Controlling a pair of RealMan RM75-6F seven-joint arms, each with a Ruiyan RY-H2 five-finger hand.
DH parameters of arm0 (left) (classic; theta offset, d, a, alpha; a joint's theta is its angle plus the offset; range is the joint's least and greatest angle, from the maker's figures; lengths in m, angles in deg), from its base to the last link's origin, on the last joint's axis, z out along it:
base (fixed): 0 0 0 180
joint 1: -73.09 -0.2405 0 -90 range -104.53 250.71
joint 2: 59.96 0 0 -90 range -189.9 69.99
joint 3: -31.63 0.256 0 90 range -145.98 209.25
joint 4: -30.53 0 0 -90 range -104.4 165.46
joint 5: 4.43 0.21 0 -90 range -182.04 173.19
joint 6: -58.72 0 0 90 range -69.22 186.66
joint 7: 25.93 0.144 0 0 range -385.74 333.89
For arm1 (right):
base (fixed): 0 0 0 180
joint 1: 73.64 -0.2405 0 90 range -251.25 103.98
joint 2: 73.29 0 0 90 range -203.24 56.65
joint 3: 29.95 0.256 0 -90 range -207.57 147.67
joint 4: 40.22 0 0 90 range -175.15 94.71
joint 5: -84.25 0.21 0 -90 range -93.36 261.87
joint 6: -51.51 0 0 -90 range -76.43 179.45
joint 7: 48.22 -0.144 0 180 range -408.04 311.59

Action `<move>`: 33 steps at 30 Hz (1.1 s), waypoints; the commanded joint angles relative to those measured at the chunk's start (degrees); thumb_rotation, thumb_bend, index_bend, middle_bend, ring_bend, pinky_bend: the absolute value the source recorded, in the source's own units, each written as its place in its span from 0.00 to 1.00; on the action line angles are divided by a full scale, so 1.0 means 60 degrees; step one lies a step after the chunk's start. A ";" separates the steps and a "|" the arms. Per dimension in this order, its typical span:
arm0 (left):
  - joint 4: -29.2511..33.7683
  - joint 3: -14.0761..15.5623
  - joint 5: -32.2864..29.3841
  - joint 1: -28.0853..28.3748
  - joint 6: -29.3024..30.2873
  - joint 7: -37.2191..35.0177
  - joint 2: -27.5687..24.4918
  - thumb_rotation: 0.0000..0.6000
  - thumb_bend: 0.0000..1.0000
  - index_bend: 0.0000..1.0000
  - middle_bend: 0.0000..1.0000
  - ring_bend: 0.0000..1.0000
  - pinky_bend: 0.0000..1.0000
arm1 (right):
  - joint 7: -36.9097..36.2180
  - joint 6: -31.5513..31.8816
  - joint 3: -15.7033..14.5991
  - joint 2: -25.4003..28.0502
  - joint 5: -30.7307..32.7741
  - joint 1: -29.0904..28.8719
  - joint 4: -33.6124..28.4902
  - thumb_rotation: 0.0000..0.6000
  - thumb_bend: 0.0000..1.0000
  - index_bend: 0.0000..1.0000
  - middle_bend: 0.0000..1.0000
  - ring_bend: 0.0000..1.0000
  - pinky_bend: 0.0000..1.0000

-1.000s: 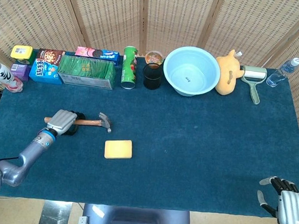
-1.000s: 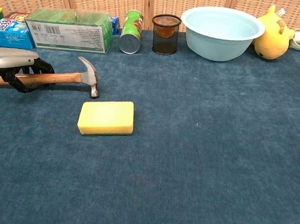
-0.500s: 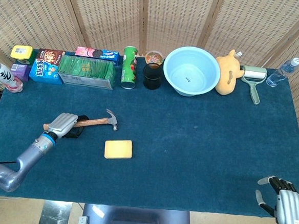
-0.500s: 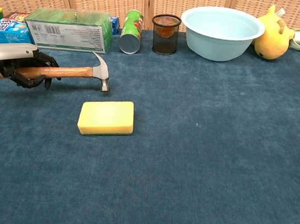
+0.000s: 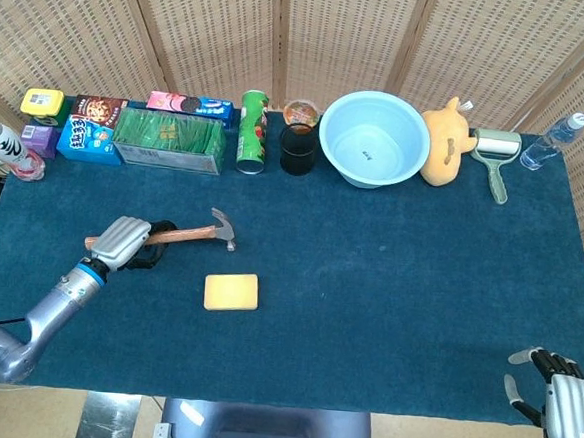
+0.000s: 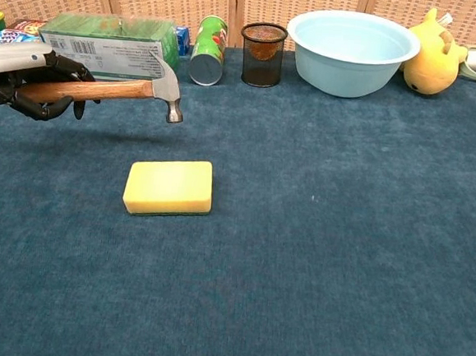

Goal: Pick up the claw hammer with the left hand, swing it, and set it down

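Change: over the past second the claw hammer (image 6: 121, 91) has risen off the cloth in the left hand (image 5: 122, 241), its head now higher and further right in both views.
Left hand: clenched around the wooden handle near its butt end, dark fingers (image 6: 29, 104) wrapped beneath it, the grey back of the hand on top.
Claw hammer: held roughly level above the blue tablecloth (image 5: 388, 286), steel head pointing toward the table's middle, face turned down; a faint shadow lies on the cloth below it in the chest view.
Yellow sponge (image 6: 169, 187): flat on the cloth, nearer the robot than the hammer head and apart from it.
Right hand (image 5: 560, 398): at the near right corner of the table in the head view, fingers spread, holding nothing.
Back row: from the left, snack boxes (image 5: 93, 125), a green carton (image 5: 169, 140), a green can (image 5: 252, 131), a black mesh cup (image 6: 262, 55), a pale blue basin (image 5: 374, 140), a yellow plush toy (image 5: 446, 142), a lint roller (image 5: 497, 153) and a water bottle (image 5: 553, 140).
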 commanded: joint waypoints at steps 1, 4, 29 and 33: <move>0.0267 0.0094 0.0367 -0.0116 0.0579 0.0597 -0.0165 1.00 0.67 0.51 0.64 0.64 0.70 | 0.0027 -0.0027 0.0001 0.0000 0.0007 -0.0006 -0.0005 1.00 0.38 0.47 0.46 0.42 0.34; 0.0559 0.0239 0.0768 -0.0253 0.1141 0.1279 -0.0325 1.00 0.67 0.51 0.64 0.65 0.71 | 0.0095 -0.0080 0.0012 -0.0002 0.0010 -0.0034 -0.0059 1.00 0.38 0.47 0.46 0.42 0.34; 0.1173 0.0965 0.1652 -0.1007 0.2407 0.4401 -0.0076 1.00 0.67 0.52 0.65 0.67 0.73 | 0.0178 0.0012 -0.0011 0.0093 0.0013 0.0115 -0.0158 1.00 0.38 0.47 0.46 0.42 0.34; 0.0864 0.1085 0.1551 -0.1049 0.2137 0.4880 0.0232 1.00 0.67 0.52 0.65 0.67 0.73 | 0.0165 0.0007 0.0001 0.0087 0.0027 0.0123 -0.0141 1.00 0.38 0.47 0.46 0.42 0.34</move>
